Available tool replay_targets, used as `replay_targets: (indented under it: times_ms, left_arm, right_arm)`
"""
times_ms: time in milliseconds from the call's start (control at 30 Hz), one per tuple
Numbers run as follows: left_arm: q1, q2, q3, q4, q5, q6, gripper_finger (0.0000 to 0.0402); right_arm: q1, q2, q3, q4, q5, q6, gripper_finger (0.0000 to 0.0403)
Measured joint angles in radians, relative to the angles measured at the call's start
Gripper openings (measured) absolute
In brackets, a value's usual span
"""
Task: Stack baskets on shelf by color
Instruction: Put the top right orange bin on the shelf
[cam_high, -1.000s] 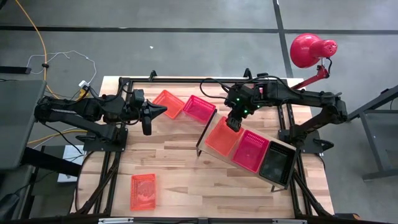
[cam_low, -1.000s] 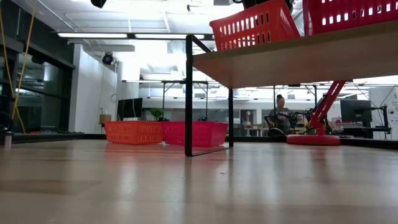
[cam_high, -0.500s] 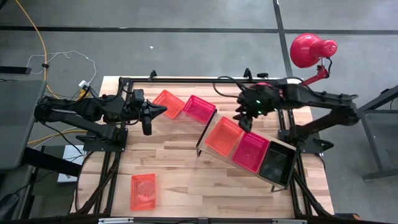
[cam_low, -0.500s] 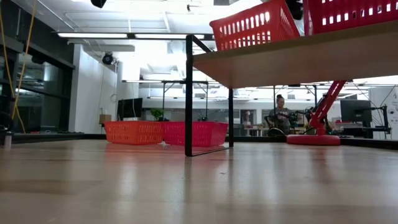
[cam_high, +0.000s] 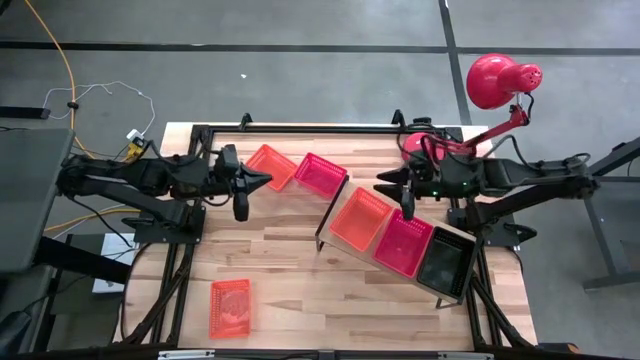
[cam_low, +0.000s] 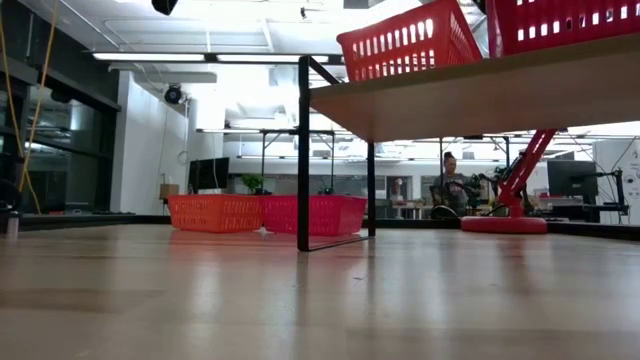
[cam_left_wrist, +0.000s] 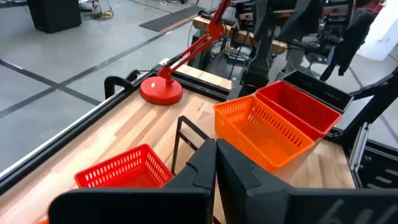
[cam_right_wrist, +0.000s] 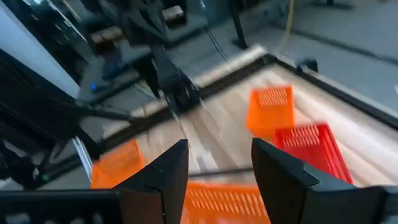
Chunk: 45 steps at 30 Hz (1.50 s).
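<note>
The right hand (cam_high: 402, 197) is partly open and empty, just beside the orange basket (cam_high: 360, 219) on the shelf (cam_high: 455, 236). The left hand (cam_high: 250, 189) is closed, above the desk (cam_high: 290, 280).

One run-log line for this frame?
shelf: orange, red, black baskets | right hand: open, empty, above shelf | left hand: shut, beside orange basket | table: three baskets

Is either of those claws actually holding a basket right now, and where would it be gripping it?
No, nothing is held. The right gripper is open and empty above the orange basket on the shelf; the left gripper is shut on nothing.
</note>
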Motion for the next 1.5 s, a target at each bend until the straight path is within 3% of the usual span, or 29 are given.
replay_targets:
  times_ms: [100,400,600,667,733,900,1133,1500]
  left_arm:
    - [0.0,0.015,0.0,0.002,0.0,0.0,0.0]
    - [0.0,0.071,0.001,0.004,0.005,-0.009,0.0]
    - [0.0,0.122,0.001,0.076,0.007,-0.044,0.0]
    - [0.0,0.164,0.008,0.111,0.056,-0.064,0.0]
    - [0.0,0.229,0.038,0.098,0.112,-0.066,0.0]
    - [-0.023,0.423,0.142,0.084,0.155,0.021,0.0]
    - [-0.021,0.646,0.302,0.025,0.126,0.09,0.0]
    - [-0.021,0.777,0.367,0.01,0.01,0.148,0.0]
  right_arm:
    - [0.006,-0.006,-0.038,0.094,0.005,-0.02,0.0162]
    - [-0.002,0.041,-0.043,0.065,-0.06,0.059,0.0151]
    - [0.005,0.108,-0.043,0.089,-0.146,0.081,0.0068]
    - [0.018,0.122,-0.043,0.092,-0.138,0.06,0.0025]
    - [0.04,0.123,-0.038,0.087,-0.091,0.031,0.0009]
    - [0.059,0.116,0.029,0.068,-0.018,-0.018,0.0004]
    - [0.059,0.113,0.092,0.055,-0.011,-0.067,0.0002]
    - [0.059,0.113,0.095,0.052,-0.011,-0.068,0.0]
